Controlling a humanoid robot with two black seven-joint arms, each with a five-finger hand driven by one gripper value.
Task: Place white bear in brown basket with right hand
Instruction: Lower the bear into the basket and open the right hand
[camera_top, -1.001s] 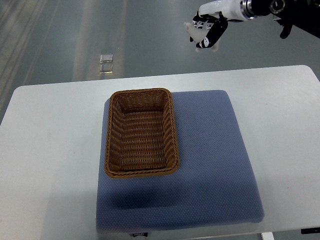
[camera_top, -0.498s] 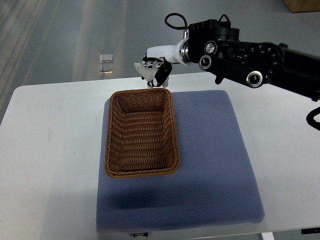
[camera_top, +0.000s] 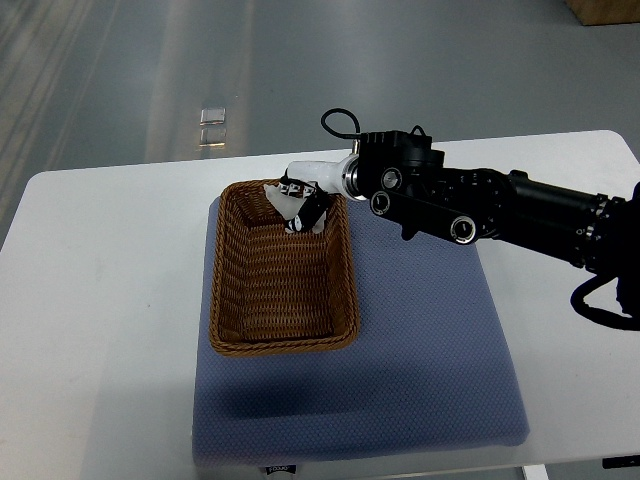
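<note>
The brown wicker basket (camera_top: 283, 325) sits on the left part of a blue-grey mat (camera_top: 420, 340). My right arm comes in from the right edge and reaches across the mat. My right hand (camera_top: 300, 208) is over the far end of the basket, inside its rim, with its fingers closed on the white bear (camera_top: 283, 204). The bear is small and mostly hidden by the fingers. I cannot tell whether it touches the basket floor. The left arm is not in view.
The mat lies on a white table (camera_top: 100, 300). The arm's black forearm (camera_top: 500, 205) spans the mat's far right part. Beyond the table's far edge is grey floor with a small clear object (camera_top: 211, 126).
My right hand has moved with the bear from high at the far right, leftward and down, to inside the far end of the basket.
</note>
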